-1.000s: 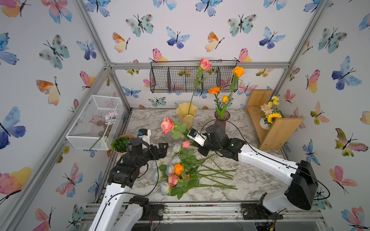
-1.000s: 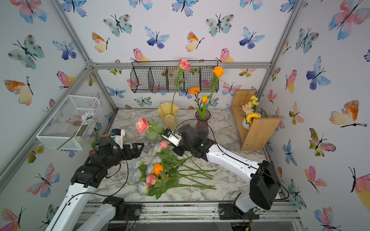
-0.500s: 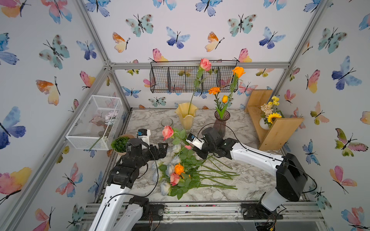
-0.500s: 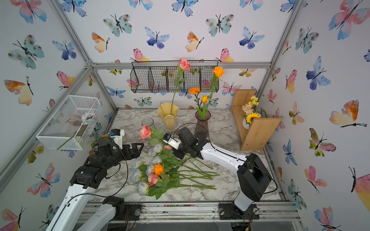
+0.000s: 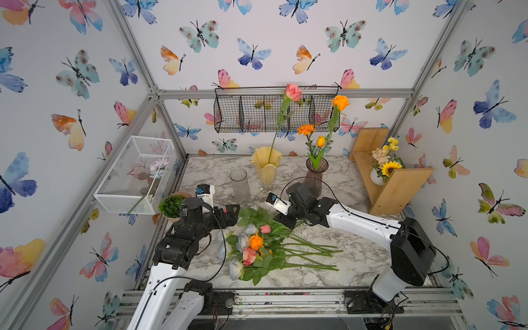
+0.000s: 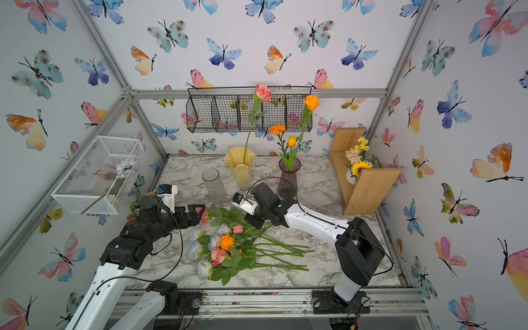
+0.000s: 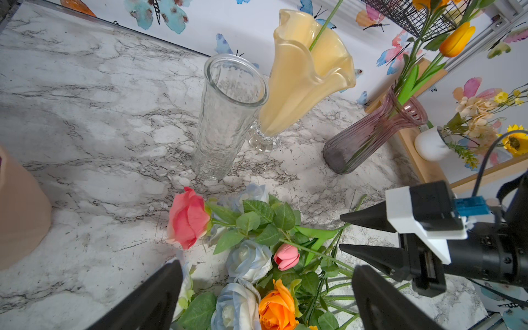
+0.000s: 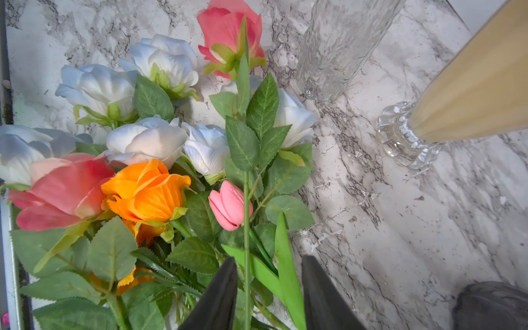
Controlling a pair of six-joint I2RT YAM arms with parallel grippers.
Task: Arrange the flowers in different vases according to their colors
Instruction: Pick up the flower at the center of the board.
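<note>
Yellow vase (image 5: 264, 168): pink rose (image 5: 293, 92), purple vase (image 5: 314, 177): orange flowers (image 5: 340, 103); left fingers (image 7: 148, 300), right fingers (image 8: 217, 297) spread

Three vases stand toward bench (image 5: 357, 257) rear: left vase (image 5: 240, 185) nearest front, middle vase (image 5: 265, 168) just behind and right of it, right vase (image 5: 315, 177) farther right. One stem in middle vase, three in right vase. Flower pile (image 5: 257, 248) lies before vases (heads left, stems right). Left tool (image 5: 234, 214) just left of pile; right tool (image 5: 283, 223) over pile's rear edge. Potted plant (image 5: 171, 205) at left edge. Shelf (image 5: 400, 188) at right, small vase (image 5: 375, 177) on it. Wire basket (image 5: 257, 114) on back wall.
</note>
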